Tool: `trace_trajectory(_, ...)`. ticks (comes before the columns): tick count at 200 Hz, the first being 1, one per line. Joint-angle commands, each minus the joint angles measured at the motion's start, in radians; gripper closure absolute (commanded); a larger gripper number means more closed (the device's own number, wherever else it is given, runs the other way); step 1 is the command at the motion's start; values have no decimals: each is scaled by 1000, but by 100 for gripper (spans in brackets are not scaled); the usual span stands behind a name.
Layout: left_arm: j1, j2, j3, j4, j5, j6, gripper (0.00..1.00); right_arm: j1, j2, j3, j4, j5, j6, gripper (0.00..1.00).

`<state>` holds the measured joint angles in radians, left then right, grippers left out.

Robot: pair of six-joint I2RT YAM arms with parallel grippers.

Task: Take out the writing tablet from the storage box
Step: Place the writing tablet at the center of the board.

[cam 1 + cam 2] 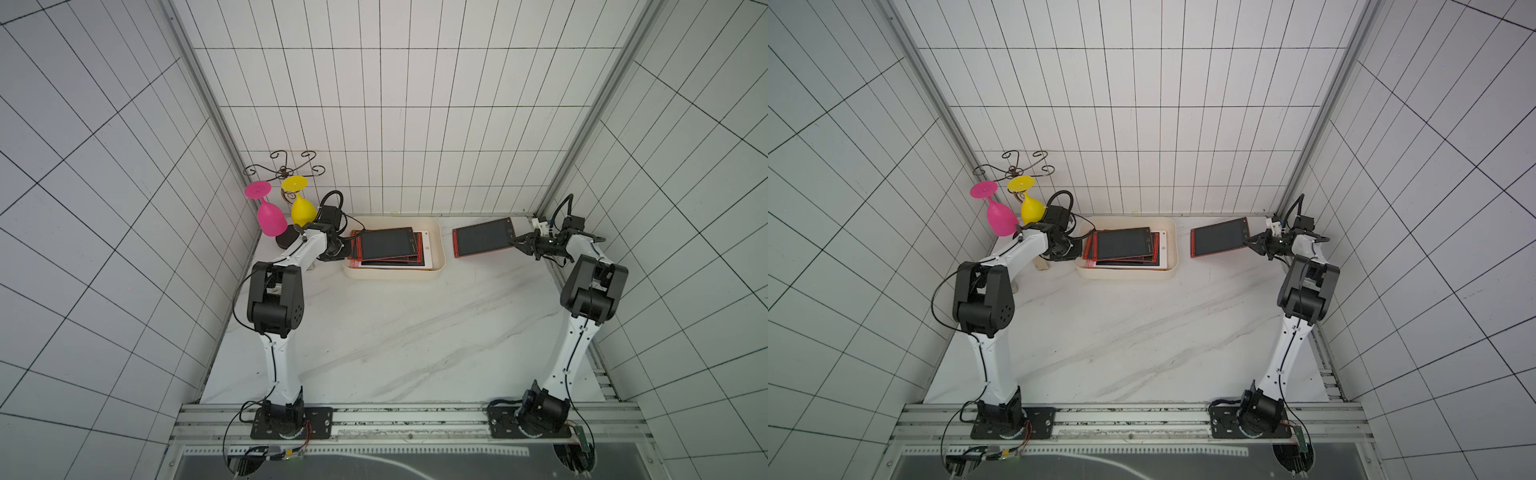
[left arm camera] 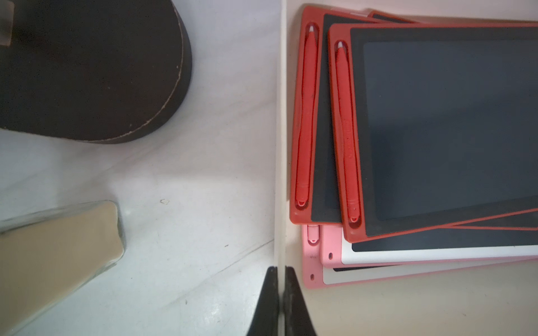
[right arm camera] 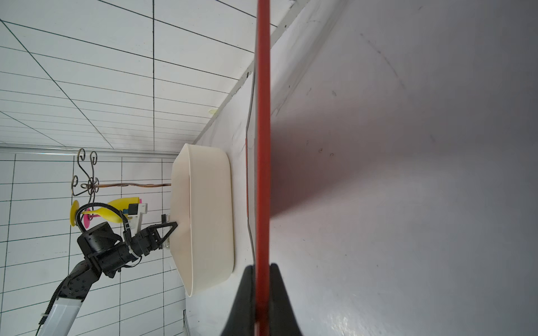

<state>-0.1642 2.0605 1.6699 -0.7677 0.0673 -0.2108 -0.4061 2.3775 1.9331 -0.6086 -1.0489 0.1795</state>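
Note:
The storage box [image 1: 441,250] [image 1: 1176,254] is a shallow cream bin at the back of the marble table. It holds a stack of several writing tablets: red ones [image 1: 388,243] [image 2: 436,131] on top, pink and white ones beneath. My left gripper [image 2: 280,272] [image 1: 347,250] is shut on the box's left wall [image 2: 280,145]. Right of the box, my right gripper [image 1: 519,242] [image 3: 263,270] is shut on the edge of one red writing tablet [image 1: 484,237] [image 1: 1221,237]. The right wrist view shows it edge-on [image 3: 263,116], just above the table and outside the box [image 3: 209,218].
A pink goblet [image 1: 270,216] and a yellow goblet [image 1: 302,210] hang upside down from a wire rack [image 1: 284,168] at the back left. The rack's dark round base [image 2: 87,72] and a beige block [image 2: 52,247] lie close to my left gripper. Tiled walls enclose the table.

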Motion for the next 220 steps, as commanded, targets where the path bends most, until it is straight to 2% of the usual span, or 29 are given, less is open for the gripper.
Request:
trace_trajectory(1,5,5,44,38,9,8,100,10,47,82,-66,52,-47,100)
trace_trajectory(72,5,2,22,51,22,-13,100,21,113,199,-100,162,-17,100)
trace_trajectory(126,6,-26,-16,63,27,-45,100,35,140,239,-115,211,-6,88)
trace_trajectory(220,5,-40,-37,77,41,-69,100,39,140,249,-120,275,-2,75)
